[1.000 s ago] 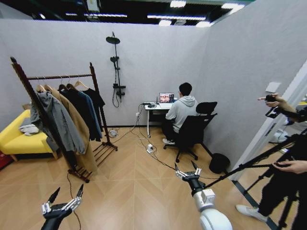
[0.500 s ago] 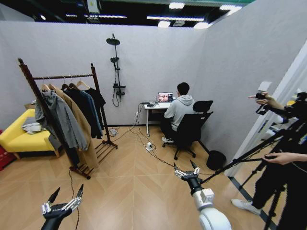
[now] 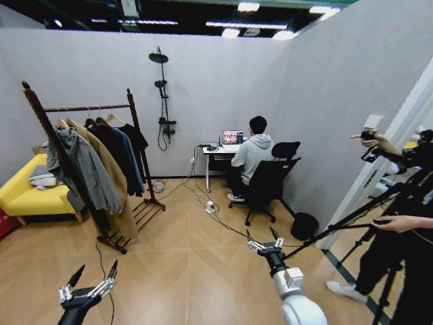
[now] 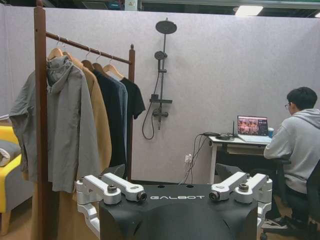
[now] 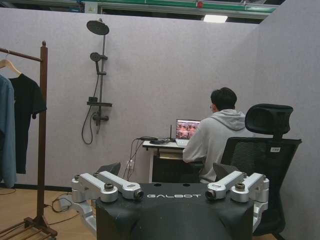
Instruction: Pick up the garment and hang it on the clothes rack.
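Observation:
The garment [image 3: 138,141], a black short-sleeved shirt on a light wooden hanger, hangs at the far end of the clothes rack [image 3: 84,107], beside a blue-teal shirt, a black coat, a tan coat and a grey hooded jacket. It also appears as the garment [image 4: 134,97] by the rack's far post [image 4: 131,100], and as the garment [image 5: 25,112] next to the post [image 5: 42,130]. My left gripper [image 3: 89,284] [image 4: 176,192] is open and empty well above the floor, well short of the rack. My right gripper [image 3: 265,241] [image 5: 172,192] is likewise open and empty.
A yellow sofa [image 3: 24,193] sits behind the rack. A desk [image 3: 220,154] and black office chair [image 3: 267,184] stand at the back wall, with cables [image 3: 210,206] across the floor. A tripod [image 3: 352,227] and a black bin [image 3: 308,229] are on the right. Wooden floor lies open ahead.
The whole head view has shifted slightly, so the camera moved. Both grippers hold the same open pose, and the clothes on the rack hang as before.

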Controlling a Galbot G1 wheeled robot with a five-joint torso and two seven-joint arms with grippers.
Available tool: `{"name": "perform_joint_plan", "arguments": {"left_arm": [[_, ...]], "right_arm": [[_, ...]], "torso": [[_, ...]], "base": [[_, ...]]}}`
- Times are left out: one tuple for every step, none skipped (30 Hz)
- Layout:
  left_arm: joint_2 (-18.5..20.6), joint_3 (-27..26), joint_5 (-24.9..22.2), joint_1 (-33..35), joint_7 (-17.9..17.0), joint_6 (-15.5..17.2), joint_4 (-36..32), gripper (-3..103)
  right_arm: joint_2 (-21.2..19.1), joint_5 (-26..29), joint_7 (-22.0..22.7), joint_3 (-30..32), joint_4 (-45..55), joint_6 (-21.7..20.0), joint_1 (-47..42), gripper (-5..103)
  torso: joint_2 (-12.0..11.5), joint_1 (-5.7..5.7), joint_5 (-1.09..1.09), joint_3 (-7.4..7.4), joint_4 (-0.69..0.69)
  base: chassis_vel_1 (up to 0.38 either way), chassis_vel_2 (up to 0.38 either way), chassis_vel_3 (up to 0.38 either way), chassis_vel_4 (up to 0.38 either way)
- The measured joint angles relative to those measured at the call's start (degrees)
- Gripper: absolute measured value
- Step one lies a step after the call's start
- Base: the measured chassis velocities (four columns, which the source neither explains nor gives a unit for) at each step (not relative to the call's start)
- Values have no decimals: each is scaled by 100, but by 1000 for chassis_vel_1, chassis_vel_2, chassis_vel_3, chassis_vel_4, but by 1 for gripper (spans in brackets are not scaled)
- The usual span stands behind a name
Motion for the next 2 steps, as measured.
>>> {"name": "perform_joint_plan", "arguments": {"left_arm": [[0,0,0,0,0,0,0,100],[0,0,0,0,0,0,0,100]], "right_arm": [[0,0,0,0,0,0,0,100],[0,6,4,5,2,10,-6,100]], "torso": [[0,0,0,0,0],[0,0,0,0,-2]], "base": [[0,0,0,0],[0,0,0,0]]}}
